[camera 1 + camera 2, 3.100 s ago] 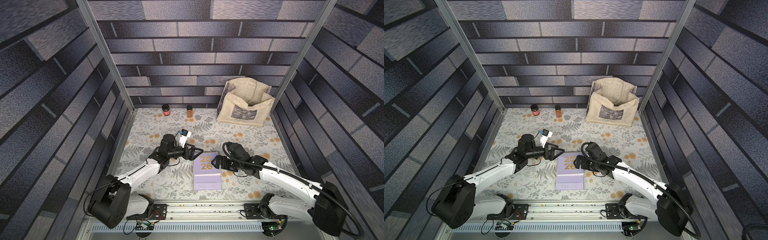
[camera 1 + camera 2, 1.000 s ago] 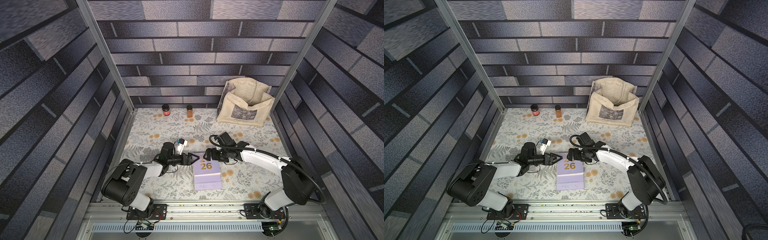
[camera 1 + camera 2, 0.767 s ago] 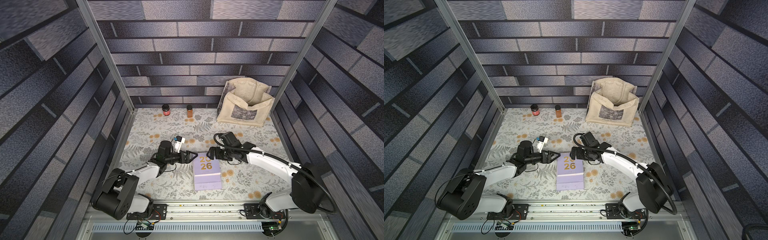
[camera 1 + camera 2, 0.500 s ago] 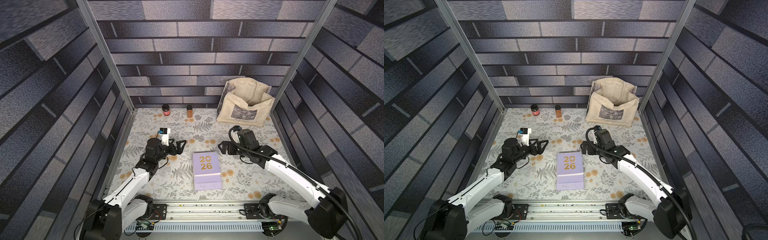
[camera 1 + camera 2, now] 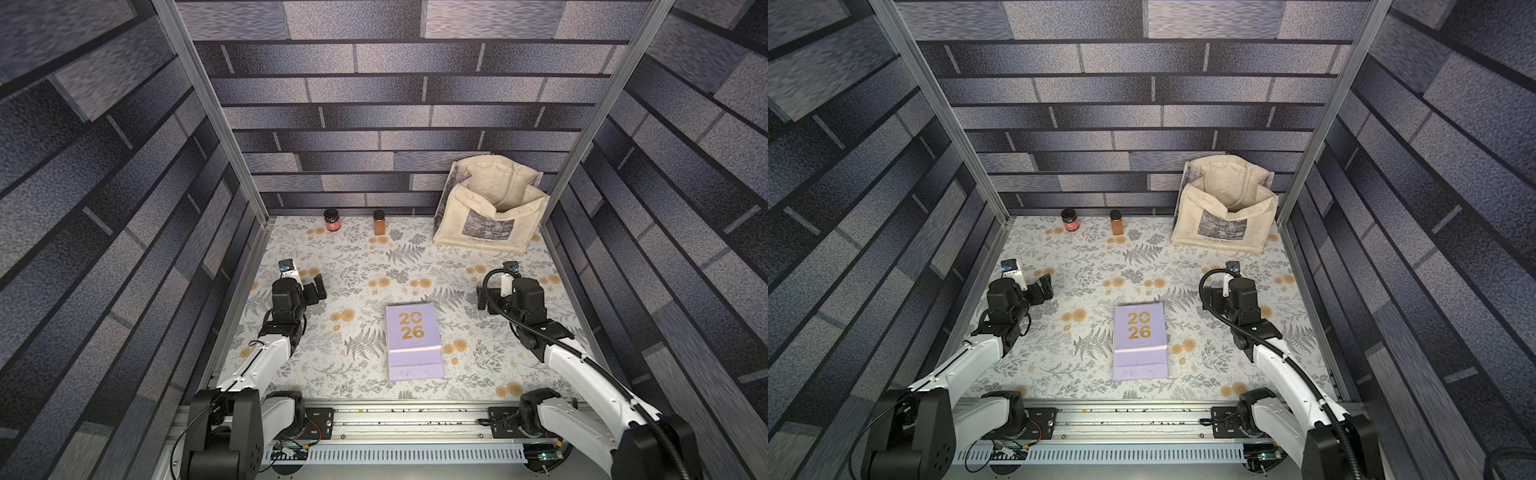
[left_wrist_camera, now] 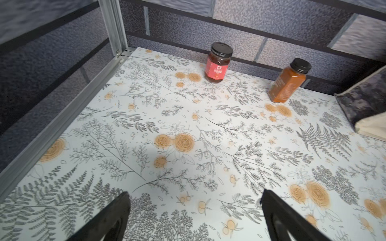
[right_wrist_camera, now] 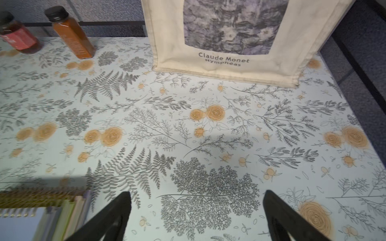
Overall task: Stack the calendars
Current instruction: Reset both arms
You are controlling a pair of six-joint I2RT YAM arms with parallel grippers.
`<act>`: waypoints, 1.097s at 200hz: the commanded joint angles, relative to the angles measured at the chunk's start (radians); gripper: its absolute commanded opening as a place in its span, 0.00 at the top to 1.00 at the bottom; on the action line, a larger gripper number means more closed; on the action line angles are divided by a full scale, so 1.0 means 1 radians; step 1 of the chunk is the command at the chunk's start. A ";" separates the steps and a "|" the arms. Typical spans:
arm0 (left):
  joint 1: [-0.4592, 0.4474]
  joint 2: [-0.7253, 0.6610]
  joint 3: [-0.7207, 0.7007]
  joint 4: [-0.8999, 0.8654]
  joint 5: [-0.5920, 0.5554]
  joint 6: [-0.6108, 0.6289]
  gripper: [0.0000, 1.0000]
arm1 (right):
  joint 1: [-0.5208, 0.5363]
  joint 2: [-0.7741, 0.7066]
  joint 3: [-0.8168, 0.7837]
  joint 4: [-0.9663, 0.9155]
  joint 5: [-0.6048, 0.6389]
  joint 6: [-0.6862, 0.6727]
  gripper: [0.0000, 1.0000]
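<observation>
With my left gripper (image 5: 316, 290) and right gripper (image 5: 481, 297) both released, empty, well apart from the calendars (image 5: 411, 340) piled flat mid-desk (image 5: 353, 257), I judge them light, stiff, slick-covered, best pinched at a side edge, away from the spirals.

calendars (image 5: 411, 340): lavender "2026" cover up, lying flat
left gripper (image 5: 316, 290): mine, at their 10 o'clock, apart
right gripper (image 5: 482, 297): mine, 2 o'clock, apart

The calendars (image 5: 413, 340) lay stacked mid-table, bare tabletop (image 5: 365, 266) on every side; a red jar (image 5: 332, 220), an orange bottle (image 5: 379, 222) and a tote bag (image 5: 490, 224) stood along the back wall.
</observation>
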 commanded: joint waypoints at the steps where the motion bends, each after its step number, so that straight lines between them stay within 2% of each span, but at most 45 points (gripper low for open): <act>1: 0.049 0.039 -0.040 0.113 -0.007 0.049 0.00 | -0.047 0.067 -0.062 0.289 0.024 -0.083 0.00; 11: 0.066 0.083 -0.050 0.154 0.000 0.050 0.00 | -0.075 0.124 -0.074 0.363 0.022 -0.094 0.00; 29: 0.087 0.181 -0.057 0.240 0.034 0.056 0.00 | -0.139 0.238 -0.083 0.479 -0.057 -0.083 0.00; 39: 0.094 0.196 -0.030 0.214 0.062 0.049 0.00 | -0.161 0.294 -0.090 0.550 -0.081 -0.068 0.00; 55: 0.106 0.237 -0.032 0.292 0.083 0.044 0.00 | -0.193 0.381 -0.101 0.677 -0.130 -0.048 0.00; 82: 0.141 0.326 -0.015 0.369 0.169 0.038 0.00 | -0.227 0.468 -0.069 0.705 -0.220 -0.057 0.00; 92: 0.141 0.352 -0.002 0.381 0.189 0.045 0.00 | -0.230 0.507 -0.075 0.765 -0.215 -0.047 0.00; 101: 0.130 0.344 0.024 0.316 0.181 0.060 0.00 | -0.230 0.494 -0.071 0.726 -0.216 -0.058 0.00; 108: 0.122 0.339 0.029 0.299 0.182 0.068 0.00 | -0.230 0.500 -0.084 0.767 -0.221 -0.055 0.00; 128: 0.109 0.378 0.009 0.381 0.172 0.084 0.00 | -0.225 0.507 -0.075 0.752 -0.202 -0.060 0.00; 143: 0.059 0.393 0.038 0.329 0.117 0.131 0.00 | -0.219 0.503 -0.079 0.755 -0.180 -0.060 0.00; 155: 0.055 0.395 0.021 0.357 0.098 0.128 0.00 | -0.218 0.505 -0.077 0.753 -0.181 -0.060 0.00; 170: 0.060 0.437 -0.032 0.516 0.100 0.120 0.00 | -0.217 0.504 -0.079 0.754 -0.177 -0.062 0.00; 180: 0.059 0.408 -0.014 0.425 0.096 0.121 0.00 | -0.215 0.503 -0.080 0.755 -0.175 -0.063 0.00; 191: 0.051 0.432 -0.017 0.473 0.081 0.125 0.00 | -0.215 0.504 -0.077 0.751 -0.174 -0.062 0.00; 219: 0.037 0.419 -0.006 0.426 0.008 0.114 0.00 | -0.215 0.507 -0.077 0.748 -0.170 -0.063 0.00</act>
